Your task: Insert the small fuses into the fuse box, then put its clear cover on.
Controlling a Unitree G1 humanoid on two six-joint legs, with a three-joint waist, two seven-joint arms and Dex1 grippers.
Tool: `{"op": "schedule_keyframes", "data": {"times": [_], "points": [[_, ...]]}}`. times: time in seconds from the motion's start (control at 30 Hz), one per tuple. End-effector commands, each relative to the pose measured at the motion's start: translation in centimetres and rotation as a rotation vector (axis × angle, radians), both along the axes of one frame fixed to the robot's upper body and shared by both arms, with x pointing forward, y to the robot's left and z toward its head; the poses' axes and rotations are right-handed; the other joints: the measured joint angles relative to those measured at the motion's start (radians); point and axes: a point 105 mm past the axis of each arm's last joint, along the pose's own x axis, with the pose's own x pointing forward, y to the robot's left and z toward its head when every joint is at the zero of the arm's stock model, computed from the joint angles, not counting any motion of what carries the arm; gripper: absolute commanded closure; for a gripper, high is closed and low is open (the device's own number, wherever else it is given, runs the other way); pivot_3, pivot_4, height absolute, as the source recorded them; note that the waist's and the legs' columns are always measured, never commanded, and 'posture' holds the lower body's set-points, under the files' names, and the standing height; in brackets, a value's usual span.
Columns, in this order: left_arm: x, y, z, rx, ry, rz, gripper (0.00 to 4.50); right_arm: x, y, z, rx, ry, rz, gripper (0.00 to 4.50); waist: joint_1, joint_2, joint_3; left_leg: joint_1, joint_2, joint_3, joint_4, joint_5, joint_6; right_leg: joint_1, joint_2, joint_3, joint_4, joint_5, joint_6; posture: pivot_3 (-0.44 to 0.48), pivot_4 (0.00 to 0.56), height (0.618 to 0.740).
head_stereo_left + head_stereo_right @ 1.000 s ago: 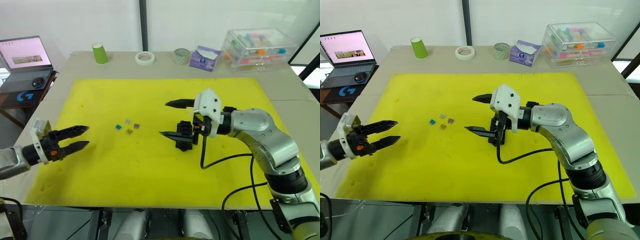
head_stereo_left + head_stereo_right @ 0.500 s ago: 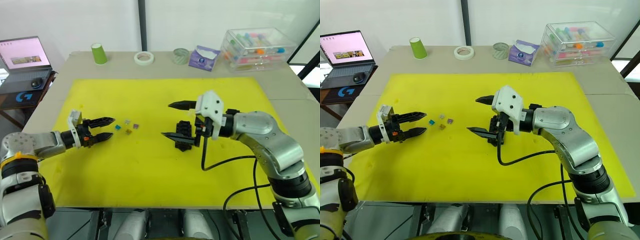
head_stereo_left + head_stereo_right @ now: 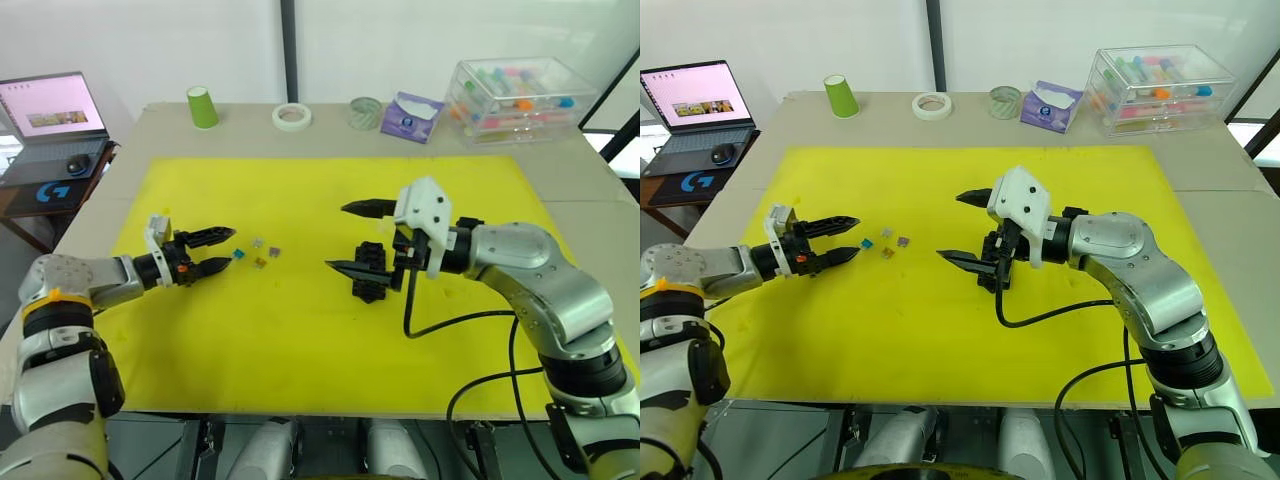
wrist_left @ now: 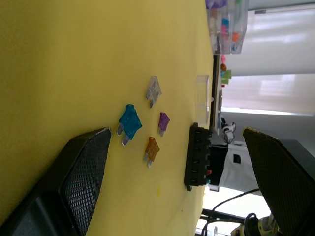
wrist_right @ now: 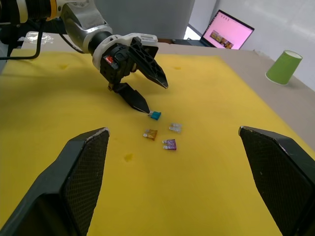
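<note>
Bare yellow mat (image 3: 270, 330) all around small fuses (image 3: 256, 252); left hand (image 3: 222, 252) spread just beside them, fuse box (image 3: 368, 272) well apart.

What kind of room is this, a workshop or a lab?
Most likely a robotics test lab: a work table covered by a yellow mat, a laptop on a side stand, and a clear storage box beside tape.

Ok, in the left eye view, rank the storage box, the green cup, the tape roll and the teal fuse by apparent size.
Largest to smallest:
1. clear storage box
2. green cup
3. tape roll, close to the cup, so that order is unsure
4. teal fuse, nearer the camera yet clearly the smallest
</note>
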Motion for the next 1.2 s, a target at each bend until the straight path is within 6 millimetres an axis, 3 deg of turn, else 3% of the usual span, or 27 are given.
{"op": "schedule_keyframes", "data": {"times": [0.03,0.47,0.7,1.07,1.2], "points": [[0.4,-0.5,-0.4,0.015,0.010,-0.006,0.00,-0.5,0.3,1.5,0.017,-0.065,0.021,0.04,0.001,0.000,0.000,0.000,0.000,0.000,0.000,0.000,0.000,0.000,0.000,0.000,0.000,0.000,0.000,0.000,0.150,0.740],[1.2,-1.5,-0.6,0.031,-0.009,-0.028,0.00,-0.2,0.3,1.5,0.014,-0.061,0.008,0.04,0.019,0.000,0.000,0.000,-0.001,0.000,0.001,0.000,0.000,0.001,0.000,0.000,0.000,0.000,0.000,0.000,0.150,0.740],[1.3,-1.8,-1.3,0.047,0.010,-0.033,2.34,-0.1,0.2,1.4,0.015,-0.059,0.000,0.00,0.017,0.000,0.000,0.000,-0.001,0.000,0.001,0.000,0.000,0.000,0.000,0.000,0.000,0.000,0.000,0.000,0.150,0.740],[1.6,-1.7,-2.1,0.090,0.019,-0.027,2.34,-0.2,0.4,2.0,0.012,-0.067,0.000,0.00,0.018,0.000,0.000,0.000,-0.001,0.000,0.001,0.000,0.000,0.000,0.000,0.000,0.000,0.000,0.000,0.000,0.150,0.740],[1.6,-1.6,-2.6,0.117,0.025,-0.028,3.28,-0.1,0.5,2.1,0.012,-0.069,0.000,0.00,0.017,0.000,0.000,0.000,-0.001,0.000,0.001,0.000,0.000,0.000,0.000,0.000,0.000,0.000,0.000,0.000,0.150,0.740]]}}
